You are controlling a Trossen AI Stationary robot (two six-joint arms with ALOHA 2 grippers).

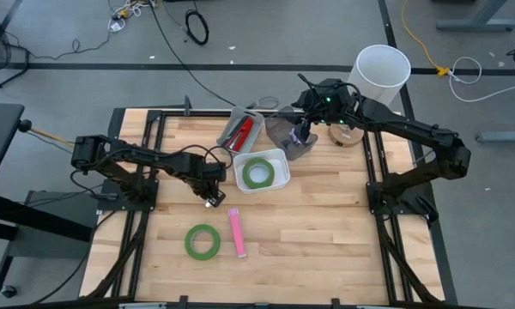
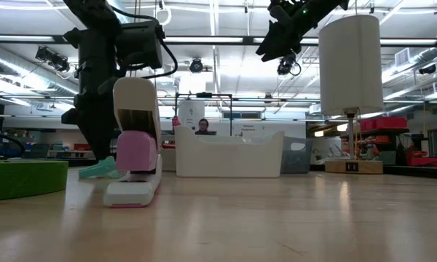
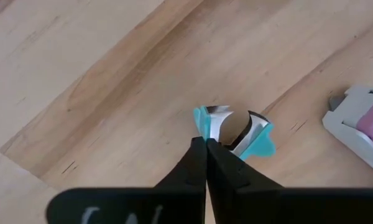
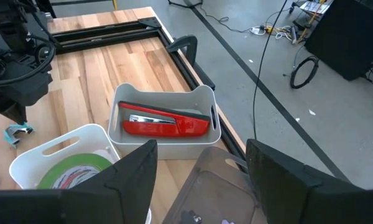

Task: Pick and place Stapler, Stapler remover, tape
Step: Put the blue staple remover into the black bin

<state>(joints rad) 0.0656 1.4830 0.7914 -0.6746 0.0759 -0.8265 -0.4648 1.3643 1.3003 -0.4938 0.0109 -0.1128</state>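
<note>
My left gripper (image 1: 213, 199) is shut, pointing down, with its tips just over a teal staple remover (image 3: 233, 129) that lies on the table. It also shows in the right wrist view (image 4: 15, 134). A pink-and-white stapler (image 1: 237, 232) lies on the table near it. One green tape roll (image 1: 202, 241) lies flat on the table. Another green tape roll (image 1: 258, 172) lies in a white bin (image 1: 281, 159). No red roll shows. My right gripper (image 4: 202, 163) is open and empty above a clear bin (image 1: 285, 136). My left gripper's shut fingertips (image 3: 199, 149) stand at the staple remover's near teal wing (image 3: 202, 118), coming from above. I cannot tell whether they touch it. The remover lies on the table.
A grey bin (image 1: 236, 120) at the far edge holds a red stapler (image 4: 168, 126). A white cylinder (image 1: 382, 73) and a wooden block (image 1: 344, 135) stand at the far right. Bare wood lies toward the near and right sides of the table.
</note>
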